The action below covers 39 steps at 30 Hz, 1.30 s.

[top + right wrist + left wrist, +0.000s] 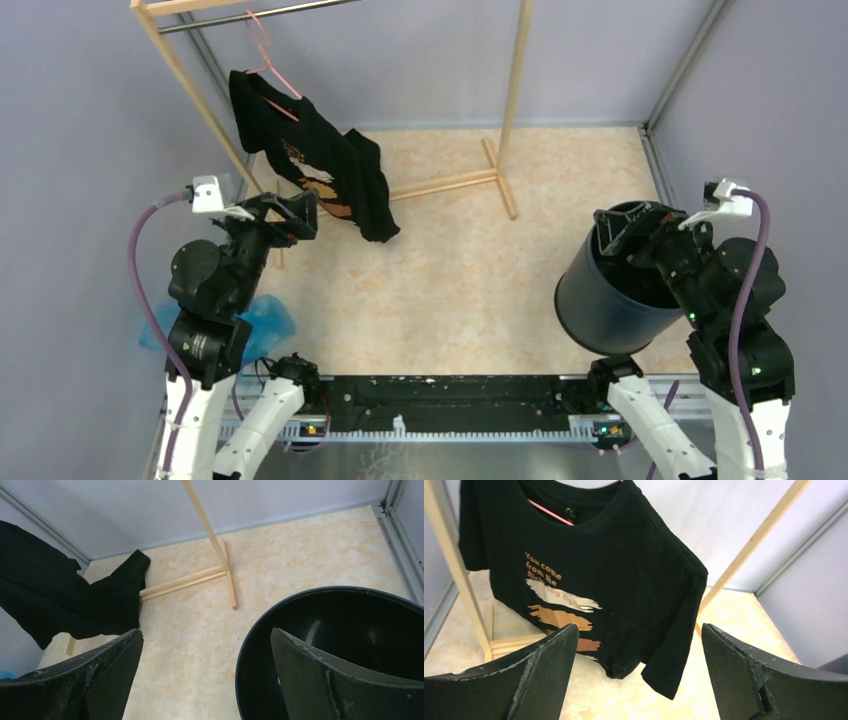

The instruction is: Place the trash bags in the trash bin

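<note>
Light-blue plastic bag (268,318), crumpled at the near-left corner of the bench (470,280), half hidden under the left arm's elbow. Judged thin, crinkly and almost weightless. Soft, with no shape of its own. Probably slick between hard fingers and apt to trail, snag or billow on the way. Best pinched at a raised fold or bunched ridge, deep enough to gather several layers, not at a single flat edge lying on the bench. No fear of breakage, some of tearing if dragged out from under the arm.

Left tool (290,214) spread wide, holding nothing, raised and aimed at the black shirt (624,570) on the rack (515,100) towards the far-left corner. Bag well apart from it: lower, closer to the near edge, behind the fingers and outside the left wrist view altogether. Calls for a turn back and down towards the near-left corner before any grasp.

Right tool (630,225) likewise wide and empty, poised at the rim of the bin (610,300), one finger (340,680) over the dark mouth, the other over bare bench. Touching the rim or not: cannot tell. Bin by the right edge, close to the near-right corner, mouth open, no blue seen inside from the right wrist. Bag and bin at opposite near corners, the whole near edge between them.
</note>
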Tool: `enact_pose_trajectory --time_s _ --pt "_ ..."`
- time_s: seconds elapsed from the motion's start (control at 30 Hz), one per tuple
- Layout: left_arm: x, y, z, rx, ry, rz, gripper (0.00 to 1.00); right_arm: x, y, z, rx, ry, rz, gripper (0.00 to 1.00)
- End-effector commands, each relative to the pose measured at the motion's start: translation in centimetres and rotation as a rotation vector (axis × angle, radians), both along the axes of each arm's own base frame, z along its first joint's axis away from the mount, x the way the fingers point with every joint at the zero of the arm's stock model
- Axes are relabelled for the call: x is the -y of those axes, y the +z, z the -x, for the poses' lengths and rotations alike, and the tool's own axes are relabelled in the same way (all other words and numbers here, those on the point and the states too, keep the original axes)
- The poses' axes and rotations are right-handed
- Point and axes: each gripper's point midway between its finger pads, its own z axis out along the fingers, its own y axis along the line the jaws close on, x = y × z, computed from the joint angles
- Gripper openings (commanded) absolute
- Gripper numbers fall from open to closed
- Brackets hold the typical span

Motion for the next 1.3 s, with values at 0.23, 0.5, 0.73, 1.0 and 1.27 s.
enact_pose_trajectory --time_s 0.23,0.5,0.73,1.0,1.27 --pt "3.4 -4.0 -1.2 -0.110 -0.177 -0.046 0.99 1.4 0.0 1.2 0.013 -0.057 0.033 0.99" --pt "5.5 -9.2 -0.8 -0.256 -0.294 -0.032 0.99 0.3 0.4 1.5 0.084 0.004 0.006 0.99" --pt "1.9 -18.4 -2.2 -0.570 0.000 0.063 0.99 -3.4 -1.8 -0.4 -0.005 0.193 -0.011 0.99" --pt "-9.9 -22.6 -1.2 -0.749 0.726 0.049 0.98 -4.6 -3.2 -0.6 -0.013 0.249 -0.045 0.99" --pt "-18.1 -19.6 1.9 -0.537 1.245 0.139 0.98 -5.3 -3.8 -0.2 -0.032 0.298 -0.031 0.99"
